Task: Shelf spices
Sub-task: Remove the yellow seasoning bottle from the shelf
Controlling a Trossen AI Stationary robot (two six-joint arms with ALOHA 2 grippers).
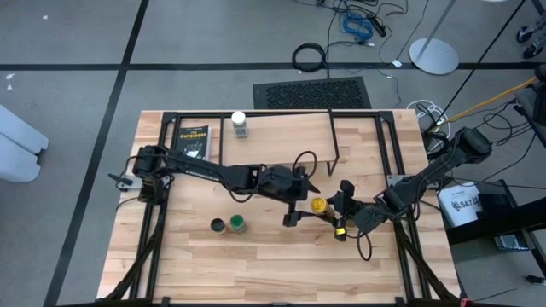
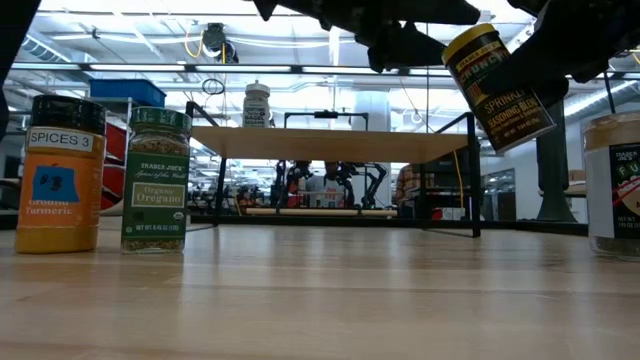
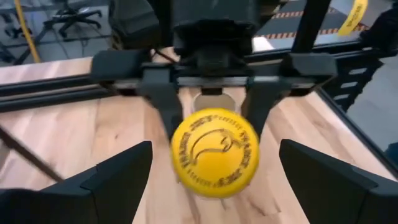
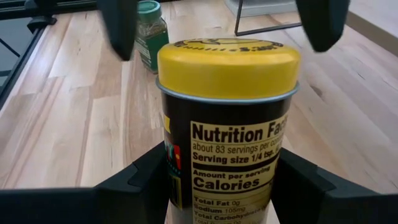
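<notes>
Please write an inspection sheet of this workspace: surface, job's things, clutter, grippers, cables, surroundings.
Surface: light wooden tabletop.
Job's things: yellow-lidded dark spice jar held tilted above the table; orange turmeric jar beside green-lidded oregano jar; white-lidded jar on the plank-topped black-rod shelf.
Clutter: flat black book with yellow lettering.
Grippers: right gripper shut on the yellow-lidded jar; left gripper open, facing its lid.
Cables: coils on the floor.
Surroundings: grey floor, black mat.

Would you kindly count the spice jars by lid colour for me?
White lid: 1
Dark lid: 1
Green lid: 1
Yellow lid: 1
Tan lid: 1
Total: 5 jars
</notes>
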